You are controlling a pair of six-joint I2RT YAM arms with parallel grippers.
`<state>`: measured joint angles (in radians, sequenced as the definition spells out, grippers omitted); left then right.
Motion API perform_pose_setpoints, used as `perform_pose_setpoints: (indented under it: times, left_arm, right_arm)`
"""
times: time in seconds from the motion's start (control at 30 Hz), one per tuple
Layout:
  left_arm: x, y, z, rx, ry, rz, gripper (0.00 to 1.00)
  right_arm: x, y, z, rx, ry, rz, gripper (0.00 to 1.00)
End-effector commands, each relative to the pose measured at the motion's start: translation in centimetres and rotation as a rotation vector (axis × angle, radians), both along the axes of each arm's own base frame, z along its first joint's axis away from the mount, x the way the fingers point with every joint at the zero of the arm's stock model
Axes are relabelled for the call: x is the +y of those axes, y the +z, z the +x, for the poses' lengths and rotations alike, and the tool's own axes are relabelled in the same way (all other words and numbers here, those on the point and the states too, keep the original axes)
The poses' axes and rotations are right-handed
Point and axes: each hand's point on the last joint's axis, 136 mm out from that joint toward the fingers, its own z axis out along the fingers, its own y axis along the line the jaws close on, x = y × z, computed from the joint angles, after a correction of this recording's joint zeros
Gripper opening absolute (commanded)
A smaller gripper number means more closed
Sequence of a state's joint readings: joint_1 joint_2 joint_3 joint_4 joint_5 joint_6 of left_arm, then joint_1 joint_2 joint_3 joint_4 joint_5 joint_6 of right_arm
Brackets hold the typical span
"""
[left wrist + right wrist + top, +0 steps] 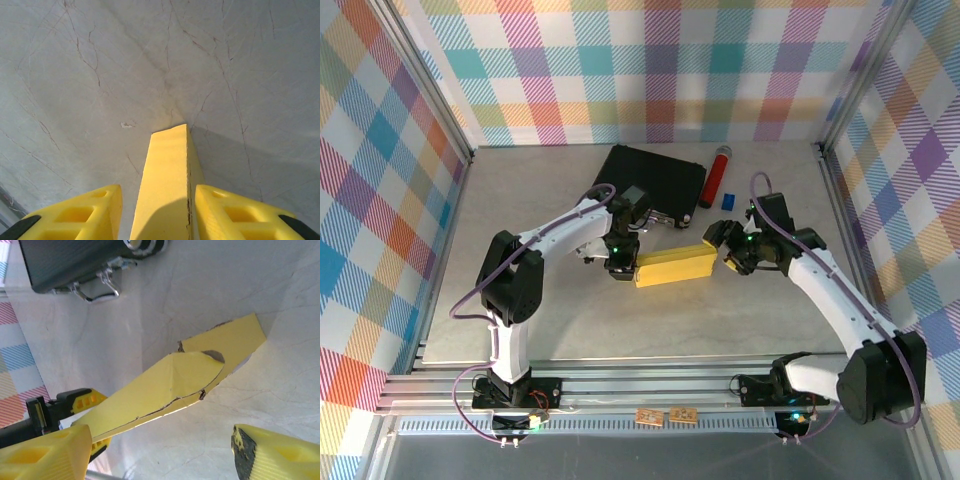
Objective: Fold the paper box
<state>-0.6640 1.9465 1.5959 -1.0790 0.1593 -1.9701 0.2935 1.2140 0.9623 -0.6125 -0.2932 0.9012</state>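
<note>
The yellow paper box (675,266) lay on the bench (570,320) just in front of the black case (655,180), the left fingers (95,212) clamped on one end, the right fingers (272,455) apart beside the other.

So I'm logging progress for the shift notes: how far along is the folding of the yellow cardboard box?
Partly done. The bright yellow thin cardboard box already lies folded up into a long, narrow shape. In hand: the left gripper holds its left end between its fingers, while the right gripper stands open at the other end, beside a rounded flap sticking out loose. Left: tucking that flap in and closing the ends.
</note>
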Motion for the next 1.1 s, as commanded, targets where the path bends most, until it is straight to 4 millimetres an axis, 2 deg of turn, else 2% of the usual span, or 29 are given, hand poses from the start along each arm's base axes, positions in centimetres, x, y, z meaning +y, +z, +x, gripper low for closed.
perform_pose_setpoints:
  times: [0.0,0.1,0.27,0.47,0.73,1.07]
  left_arm:
    - [-0.1,-0.3,-0.9,0.073,0.185,0.038,0.41]
    - [-0.2,-0.4,-0.8,0.069,0.183,0.037,0.41]
    - [-0.4,-0.5,-0.9,0.068,0.18,0.036,0.4]
    - [-0.4,-0.5,-0.7,0.058,0.181,0.03,0.39]
    - [-0.5,-0.6,-0.9,0.064,0.171,0.028,0.39]
    - [-1.2,-0.6,-1.0,0.064,0.157,0.01,0.39]
  right_arm:
    - [0.9,0.1,-0.6,0.076,0.0,0.067,0.74]
    - [1.7,-0.1,-0.9,0.171,-0.145,0.147,0.76]
    - [2.0,0.6,0.8,0.207,-0.297,0.177,0.78]
    - [2.5,-2.3,0.0,0.442,-0.409,0.169,0.78]
    - [1.9,-4.1,1.4,0.515,-0.585,0.165,0.76]
    - [1.0,-6.5,0.7,0.628,-0.756,0.209,0.67]
